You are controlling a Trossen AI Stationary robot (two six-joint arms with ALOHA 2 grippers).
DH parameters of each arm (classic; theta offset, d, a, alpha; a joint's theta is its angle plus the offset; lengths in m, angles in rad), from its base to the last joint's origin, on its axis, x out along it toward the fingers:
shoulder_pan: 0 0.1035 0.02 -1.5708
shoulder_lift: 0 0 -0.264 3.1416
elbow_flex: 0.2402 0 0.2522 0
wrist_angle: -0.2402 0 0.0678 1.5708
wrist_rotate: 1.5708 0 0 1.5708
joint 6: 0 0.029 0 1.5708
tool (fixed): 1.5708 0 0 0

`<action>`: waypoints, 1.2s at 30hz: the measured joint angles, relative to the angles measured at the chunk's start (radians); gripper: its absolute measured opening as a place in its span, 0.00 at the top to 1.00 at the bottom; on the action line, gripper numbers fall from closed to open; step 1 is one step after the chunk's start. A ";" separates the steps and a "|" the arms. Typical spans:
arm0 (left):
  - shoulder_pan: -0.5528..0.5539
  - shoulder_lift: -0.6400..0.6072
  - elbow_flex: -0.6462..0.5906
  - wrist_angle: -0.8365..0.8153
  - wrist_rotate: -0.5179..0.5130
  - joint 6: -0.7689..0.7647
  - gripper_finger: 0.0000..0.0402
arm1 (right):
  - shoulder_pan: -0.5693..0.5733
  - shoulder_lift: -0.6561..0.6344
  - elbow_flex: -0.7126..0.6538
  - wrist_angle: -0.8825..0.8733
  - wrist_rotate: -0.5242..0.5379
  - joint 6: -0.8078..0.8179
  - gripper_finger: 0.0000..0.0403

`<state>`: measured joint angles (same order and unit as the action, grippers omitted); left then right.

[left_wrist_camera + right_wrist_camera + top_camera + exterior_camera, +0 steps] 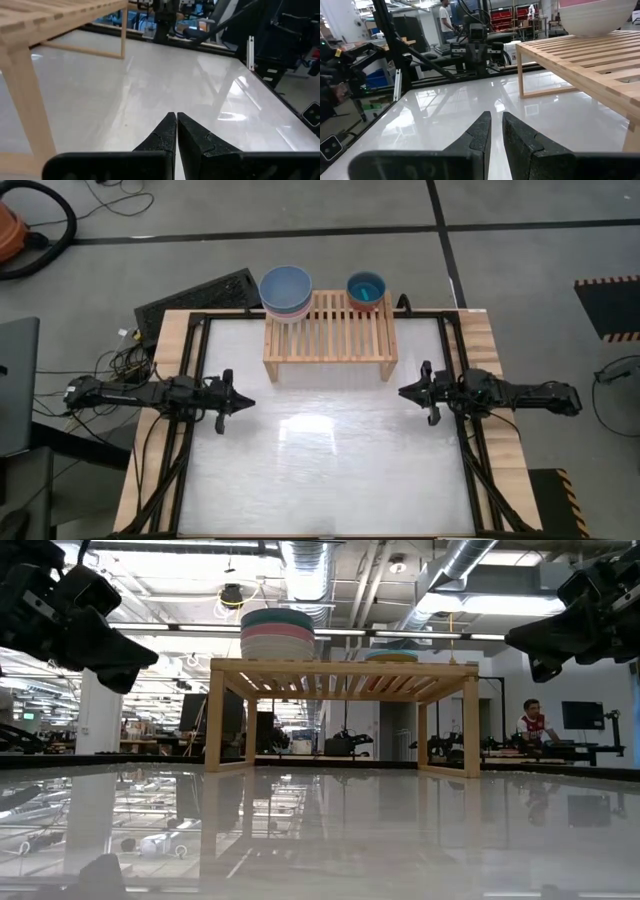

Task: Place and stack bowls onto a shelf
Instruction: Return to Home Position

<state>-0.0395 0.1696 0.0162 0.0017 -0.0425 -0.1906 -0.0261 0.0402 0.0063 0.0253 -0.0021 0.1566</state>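
On the shelf (330,345), large bowls (286,288) stand stacked at left (slate blue topmost), small bowls (366,290) at right; stacking looks finished, and both arms flank the surface (330,470), left jaws closed, right slightly open, both empty.

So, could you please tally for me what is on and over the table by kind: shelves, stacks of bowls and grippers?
shelf: 1
Bowl stacks on it: 2, the large-bowl stack and the small-bowl stack
Grippers: 2, the left gripper and the right gripper, both empty
Total: 5
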 joint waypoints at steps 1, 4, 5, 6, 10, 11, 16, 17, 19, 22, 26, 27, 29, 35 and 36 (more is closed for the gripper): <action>0.000 0.002 0.000 -0.001 0.001 -0.002 1.00 | 0.000 0.000 0.000 0.001 0.002 0.000 0.81; 0.000 0.007 0.001 -0.004 0.006 -0.039 1.00 | 0.000 0.000 0.000 0.002 0.003 0.000 0.81; 0.000 0.007 0.001 -0.004 0.006 -0.042 1.00 | 0.000 0.000 0.000 0.002 0.003 0.000 0.81; 0.000 0.007 0.001 -0.004 0.006 -0.042 1.00 | 0.000 0.000 0.000 0.002 0.003 0.000 0.81; 0.000 0.007 0.002 -0.007 0.006 -0.031 1.00 | 0.000 0.000 0.000 0.003 0.003 0.000 0.81; 0.000 0.007 0.002 -0.007 0.005 -0.033 1.00 | 0.000 0.000 0.000 0.003 0.003 0.000 0.81; 0.000 0.007 0.003 -0.008 0.005 -0.032 1.00 | 0.000 0.000 0.000 0.005 0.003 0.000 0.81; 0.000 0.007 0.003 -0.008 0.005 -0.032 1.00 | 0.000 0.000 -0.001 0.005 0.003 0.001 0.81; 0.000 0.007 0.003 -0.008 0.005 -0.037 1.00 | 0.000 0.000 -0.001 0.005 0.002 0.001 0.81; 0.000 0.007 0.004 -0.009 0.005 -0.037 1.00 | 0.000 0.000 -0.001 0.005 0.002 0.001 0.81; 0.000 0.007 0.004 -0.009 0.005 -0.037 1.00 | 0.000 0.000 -0.001 0.005 0.002 0.002 0.81; 0.000 0.007 0.004 -0.009 0.005 -0.037 1.00 | 0.000 0.000 -0.001 0.005 0.002 0.002 0.81; 0.000 0.007 0.005 -0.009 0.005 -0.038 1.00 | 0.000 0.000 -0.001 0.005 0.002 0.002 0.81; 0.000 0.007 0.005 -0.009 0.005 -0.038 1.00 | 0.000 0.000 -0.001 0.005 0.001 0.002 0.81; 0.000 0.007 0.005 -0.009 0.005 -0.038 1.00 | 0.000 0.000 -0.001 0.005 0.001 0.002 0.81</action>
<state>-0.0391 0.1768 0.0212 -0.0074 -0.0380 -0.2287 -0.0265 0.0402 0.0051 0.0307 -0.0013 0.1585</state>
